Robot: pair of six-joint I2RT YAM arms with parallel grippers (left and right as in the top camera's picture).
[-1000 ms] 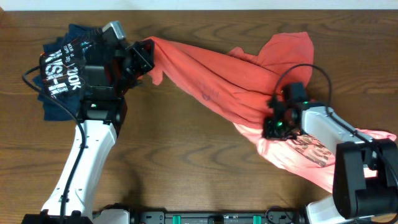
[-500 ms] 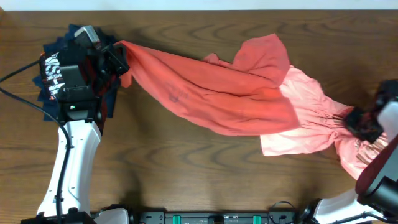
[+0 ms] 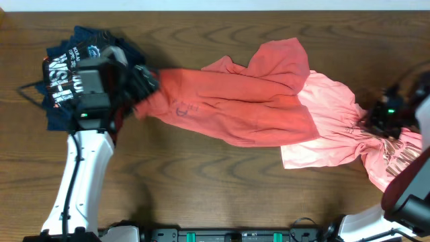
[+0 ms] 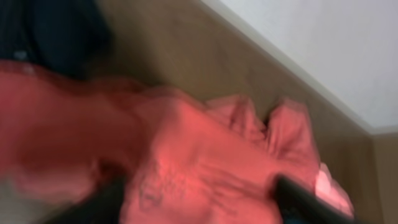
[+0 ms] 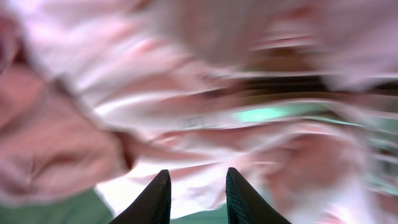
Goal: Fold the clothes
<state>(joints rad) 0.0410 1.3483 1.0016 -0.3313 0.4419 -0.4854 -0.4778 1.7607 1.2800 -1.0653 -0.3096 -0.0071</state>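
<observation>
A: Coral-red cotton T-shirt (image 3: pixel 235 107), rumpled, stretched in a long band across the dark wooden table (image 3: pixel 201 188). Anything else of the clothes?

B: Salmon-pink T-shirt (image 3: pixel 329 134), tucked under the coral shirt's right end, bunched, with dark lettering toward its far side.

A: And at the coral shirt's left end?

B: Left gripper (image 3: pixel 148 84), above the cloth there. Fingers (image 4: pixel 305 196) spread wide in the wrist view, coral fabric between and beneath them, not pinched. Further left of the coral shirt, a navy garment (image 3: pixel 64 74) with white lettering.

A: Right gripper (image 3: pixel 371 123)?

B: Beyond the coral shirt's right end, over the pink shirt. Fingertips (image 5: pixel 155 199) a little apart; blurred pale cloth past them, nothing seen clamped.
</observation>
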